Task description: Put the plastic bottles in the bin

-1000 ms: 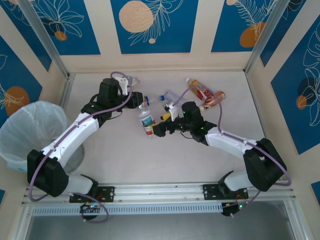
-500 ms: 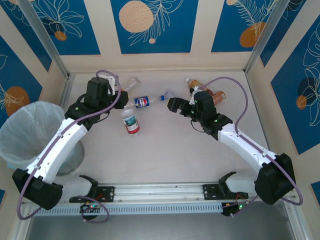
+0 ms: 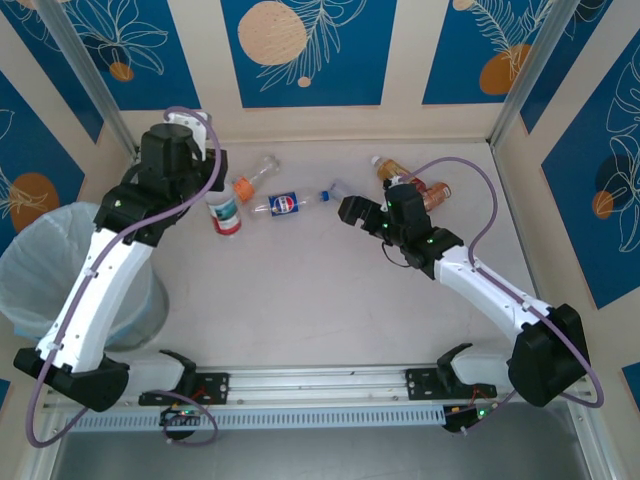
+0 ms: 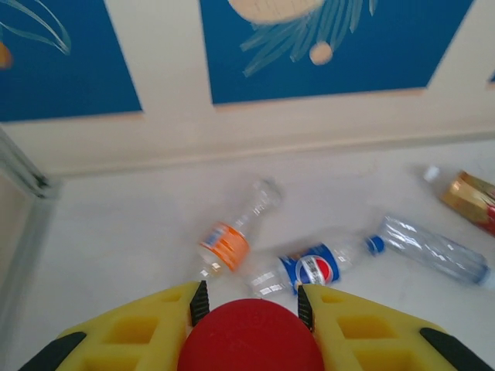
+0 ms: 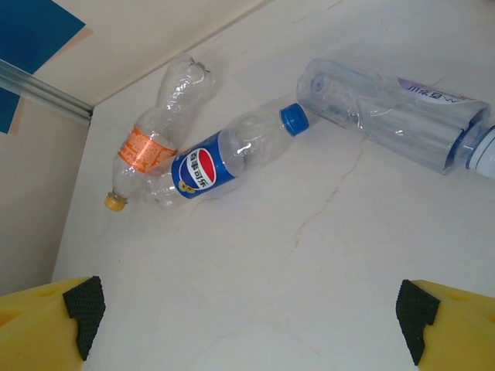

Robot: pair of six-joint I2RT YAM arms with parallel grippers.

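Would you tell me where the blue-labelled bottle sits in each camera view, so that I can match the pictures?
Top external: the blue-labelled bottle lies on its side just above and left of centre.
Left wrist: the bottle is in the lower middle, slightly right.
Right wrist: the bottle is upper left of centre, blue cap pointing up-right.
Shared landmark: the orange-labelled bottle lies beside its bottom end.

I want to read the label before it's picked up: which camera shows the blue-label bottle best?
Right wrist: the blue-label bottle lies whole, close and sharp, with its logo and blue cap facing the camera. Left wrist shows it softer and farther off, beyond the held red-capped bottle. Top external shows it small, its label barely legible.
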